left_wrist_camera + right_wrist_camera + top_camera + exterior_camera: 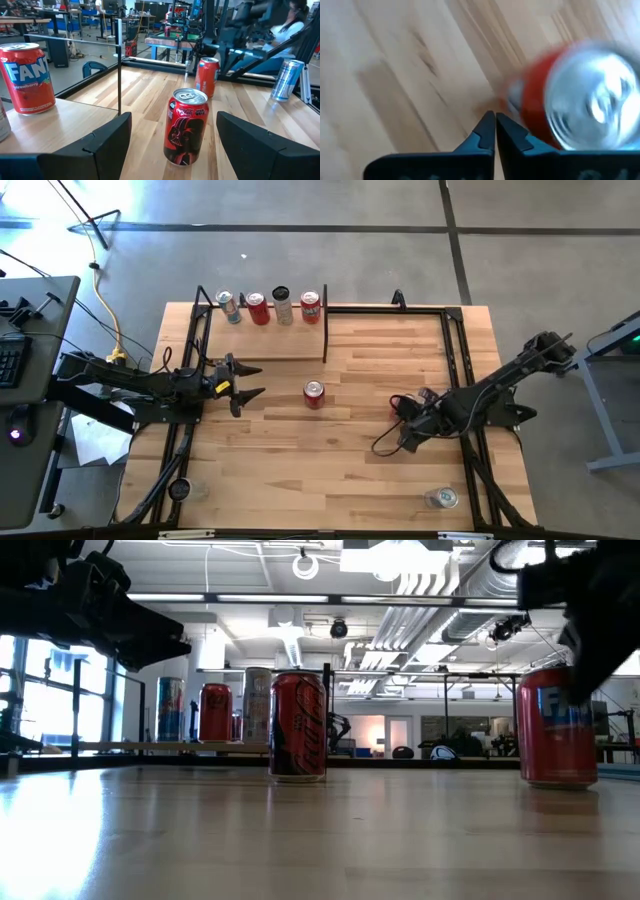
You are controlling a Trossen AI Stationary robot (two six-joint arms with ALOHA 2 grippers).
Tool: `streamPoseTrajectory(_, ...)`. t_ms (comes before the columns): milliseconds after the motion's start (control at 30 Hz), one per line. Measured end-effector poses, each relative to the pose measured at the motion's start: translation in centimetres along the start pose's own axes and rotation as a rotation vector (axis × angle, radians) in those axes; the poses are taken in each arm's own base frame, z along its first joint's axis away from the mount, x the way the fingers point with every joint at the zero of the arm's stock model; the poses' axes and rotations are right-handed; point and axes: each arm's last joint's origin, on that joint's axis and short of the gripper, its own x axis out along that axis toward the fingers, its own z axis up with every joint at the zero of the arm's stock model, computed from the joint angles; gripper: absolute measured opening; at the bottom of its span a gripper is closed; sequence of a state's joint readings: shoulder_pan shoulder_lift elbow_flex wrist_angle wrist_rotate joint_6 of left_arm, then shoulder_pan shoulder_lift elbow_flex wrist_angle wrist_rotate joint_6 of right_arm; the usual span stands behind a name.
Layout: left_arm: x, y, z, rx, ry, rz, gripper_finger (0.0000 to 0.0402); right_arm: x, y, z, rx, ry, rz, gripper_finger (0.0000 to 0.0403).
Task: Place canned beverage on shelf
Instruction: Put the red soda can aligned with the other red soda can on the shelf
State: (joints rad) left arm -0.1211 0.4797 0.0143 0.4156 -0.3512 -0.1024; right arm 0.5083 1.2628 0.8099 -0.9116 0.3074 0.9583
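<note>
A dark red can (314, 394) (186, 127) stands upright on the table's middle. My left gripper (247, 381) (173, 125) is open and level to its left, pointing at it from a short way off. A second red can (585, 100) (556, 735) stands upright toward the right. My right gripper (495, 125) (402, 408) is shut and points steeply down just beside this can's top, with a small gap between them. The shelf (270, 340), a pale board in a black frame, is at the far left and bears several upright cans (258, 308).
A silver can (441, 498) stands near the table's front right corner. Black frame rails (455, 350) run along the table's far and right sides. Cables trail under the right arm (385, 442). A person sits beyond the table (287, 30).
</note>
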Motion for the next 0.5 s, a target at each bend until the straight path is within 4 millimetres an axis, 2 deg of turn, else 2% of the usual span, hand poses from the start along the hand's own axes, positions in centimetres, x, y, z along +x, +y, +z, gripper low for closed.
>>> streamPoseTrajectory(200, 0.0, 0.0, 0.0, 0.001, 0.001, 0.0, 0.0279, -2.4, 0.8, 1.3, -0.048, -0.06, 0.015, 0.0)
streamPoseTrajectory(367, 0.0, 0.0, 0.0, 0.001, 0.003, 0.0, 0.0279, -4.5, 0.1, 0.1, -0.014, 0.016, -0.118, 0.0)
streamPoseTrajectory(500, 0.0, 0.0, 0.0, 0.001, 0.001, 0.0, 0.0279, -6.1, 0.0, -1.4, -0.026, -0.012, -0.186, 0.0)
